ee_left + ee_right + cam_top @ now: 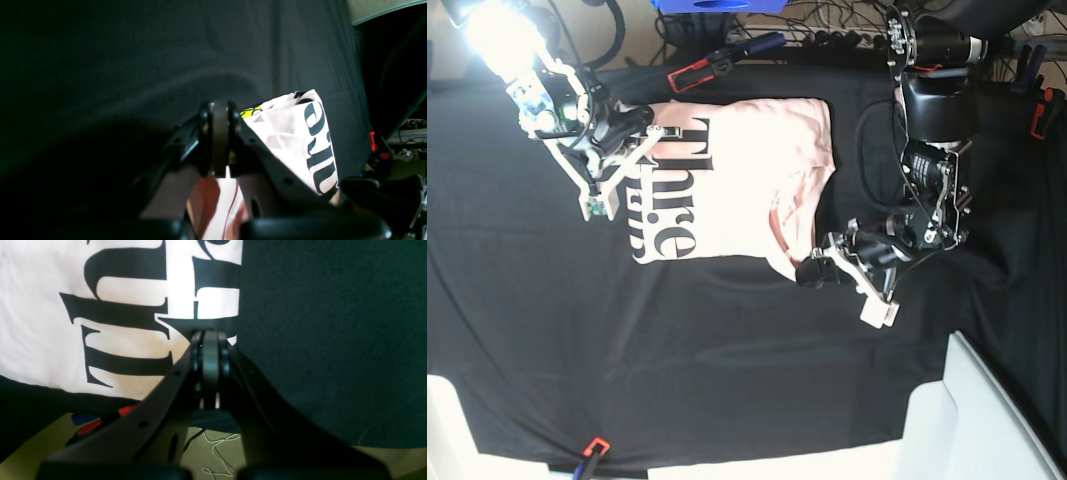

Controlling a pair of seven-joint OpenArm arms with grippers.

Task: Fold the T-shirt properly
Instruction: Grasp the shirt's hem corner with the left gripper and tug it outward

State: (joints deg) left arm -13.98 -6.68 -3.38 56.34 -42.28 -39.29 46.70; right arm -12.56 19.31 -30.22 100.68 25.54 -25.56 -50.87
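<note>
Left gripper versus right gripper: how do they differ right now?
The left gripper sits at the T-shirt corner near the collar, on plain pink fabric; the right gripper sits at the opposite edge, by the black lettering. In the wrist views, the left gripper has cloth bunched beside its jaws, while the right meets flat cloth. Both have their jaws shut over the black table cloth.

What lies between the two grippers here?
In the base view, only the T-shirt spans from the right gripper to the left gripper, on the black cloth.
</note>
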